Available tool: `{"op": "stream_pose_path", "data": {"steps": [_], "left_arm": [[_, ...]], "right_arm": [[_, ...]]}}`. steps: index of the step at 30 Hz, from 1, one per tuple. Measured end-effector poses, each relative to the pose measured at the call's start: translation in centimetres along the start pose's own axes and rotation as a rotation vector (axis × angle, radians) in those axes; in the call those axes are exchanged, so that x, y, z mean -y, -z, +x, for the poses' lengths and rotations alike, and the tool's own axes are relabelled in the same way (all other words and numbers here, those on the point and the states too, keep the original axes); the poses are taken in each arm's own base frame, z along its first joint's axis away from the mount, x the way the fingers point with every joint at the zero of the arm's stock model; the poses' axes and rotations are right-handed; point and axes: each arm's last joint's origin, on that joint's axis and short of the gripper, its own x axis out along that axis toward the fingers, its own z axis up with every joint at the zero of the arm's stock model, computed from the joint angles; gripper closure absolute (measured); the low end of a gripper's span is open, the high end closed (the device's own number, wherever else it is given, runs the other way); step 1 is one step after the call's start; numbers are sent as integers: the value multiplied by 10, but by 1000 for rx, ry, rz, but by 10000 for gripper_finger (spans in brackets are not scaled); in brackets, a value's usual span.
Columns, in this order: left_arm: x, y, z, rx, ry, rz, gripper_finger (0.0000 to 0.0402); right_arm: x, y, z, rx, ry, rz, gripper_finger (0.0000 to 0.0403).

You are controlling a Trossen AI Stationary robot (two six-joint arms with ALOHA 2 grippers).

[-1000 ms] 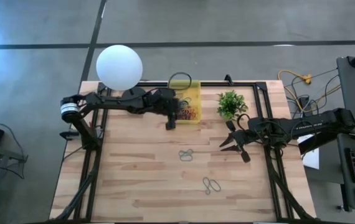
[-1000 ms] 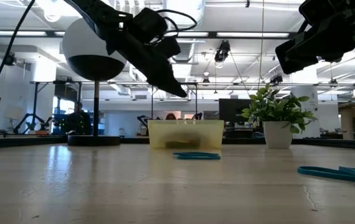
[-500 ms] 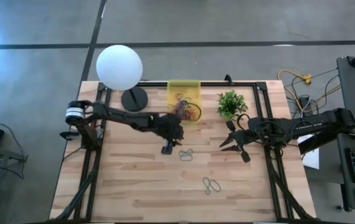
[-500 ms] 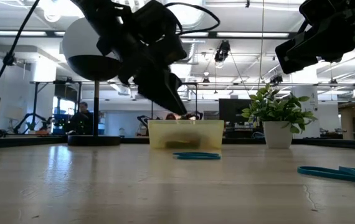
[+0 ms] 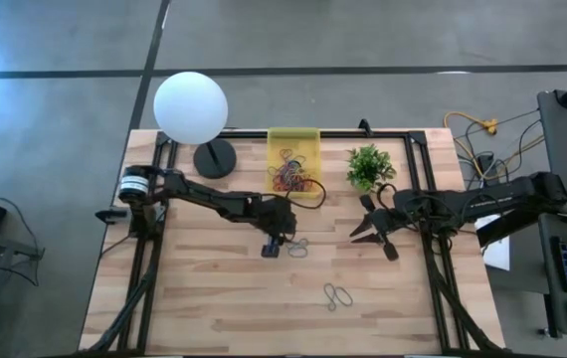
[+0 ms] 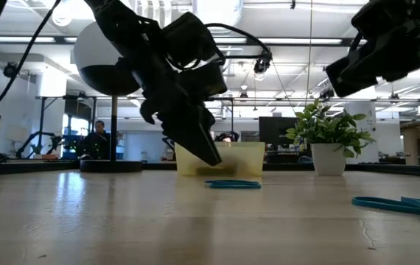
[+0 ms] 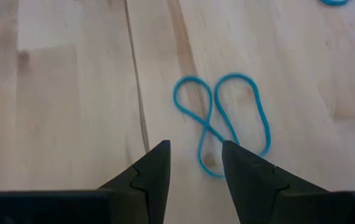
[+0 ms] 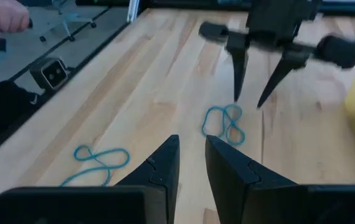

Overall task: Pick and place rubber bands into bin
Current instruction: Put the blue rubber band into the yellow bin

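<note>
**Left hand drops from the bin to the next band**

A pale wooden tabletop (image 5: 214, 298) sits in an open workshop, with a white globe lamp (image 5: 191, 107) at its far left corner. The left hand (image 5: 273, 245), which a second ago hung over the bin, has swung out toward the middle of the tabletop and come down; its fingers are spread and empty, tips poised just short of a blue, figure-eight rubber band (image 7: 222, 121), which lies flat just beside it. That shift suggests one delivery is finished and the next pick is starting. The yellow bin (image 5: 294, 139) stands at the far edge, already holding a tangle of coloured bands (image 5: 293, 177). To its right is a small green plant (image 5: 368, 165). A second twisted band (image 5: 338, 295) lies nearer the front edge, well apart from the first. The right hand (image 5: 375, 237) waits near the plant, raised off the wood, fingers slightly parted and holding nothing, unmoved over the last second. Two bands remain loose, so the job looks nearly done.
</note>
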Motion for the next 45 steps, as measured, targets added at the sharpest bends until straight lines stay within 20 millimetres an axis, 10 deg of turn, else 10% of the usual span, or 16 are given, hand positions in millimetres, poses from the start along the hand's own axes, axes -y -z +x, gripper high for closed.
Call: {"op": "stream_pose_path", "data": {"steps": [23,45], "left_arm": [[61,54,-64,169,-155,-147,272],[86,93,-119,472,-249,-150,272]], "right_arm": [[34,3,155,-180,-46,-134,309],[63,-4,198,-456,19,-26,207]]}}
